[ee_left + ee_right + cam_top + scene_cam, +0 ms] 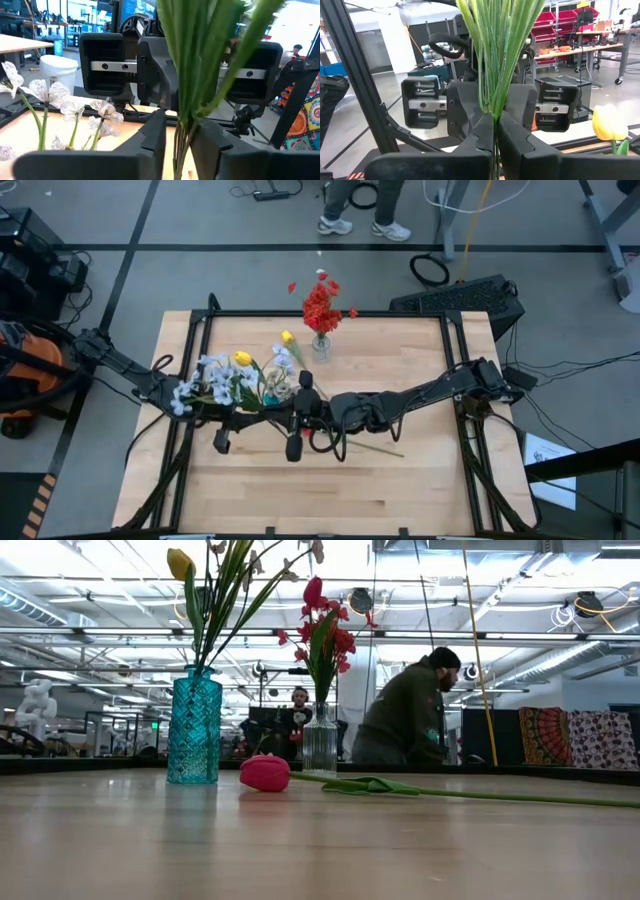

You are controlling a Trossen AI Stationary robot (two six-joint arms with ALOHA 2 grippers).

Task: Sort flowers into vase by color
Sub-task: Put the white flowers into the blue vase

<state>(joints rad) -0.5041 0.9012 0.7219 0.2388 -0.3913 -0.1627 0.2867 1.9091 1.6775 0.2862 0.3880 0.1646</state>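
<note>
A blue glass vase (194, 726) stands left of the table's middle with a yellow tulip (180, 562), white sprays (212, 370) and green stalks in it. My two grippers face each other, level, above the table beside this vase. My right gripper (495, 120) is shut on a bundle of upright green stalks (496, 55). My left gripper (179, 127) stands open around the same bundle (184, 135), one finger on each side, with a thin strip of table showing beside the stalks. The blooms of the held stalks are out of both wrist views. My right gripper pinches several thin green stalks (495, 107) together between its two fingers, below their leaves. The fingers come in level from the table's right and lie across the stalks. The stalks stand upright and run on below the fingers, out of sight.
A clear vase of red flowers (321, 315) stands near the far edge. A pink-bloomed flower (264, 772) lies flat on the table, its long stalk (480, 794) reaching right. Black frame rails (330, 313) edge the table. People (408, 710) are beyond the far edge.
</note>
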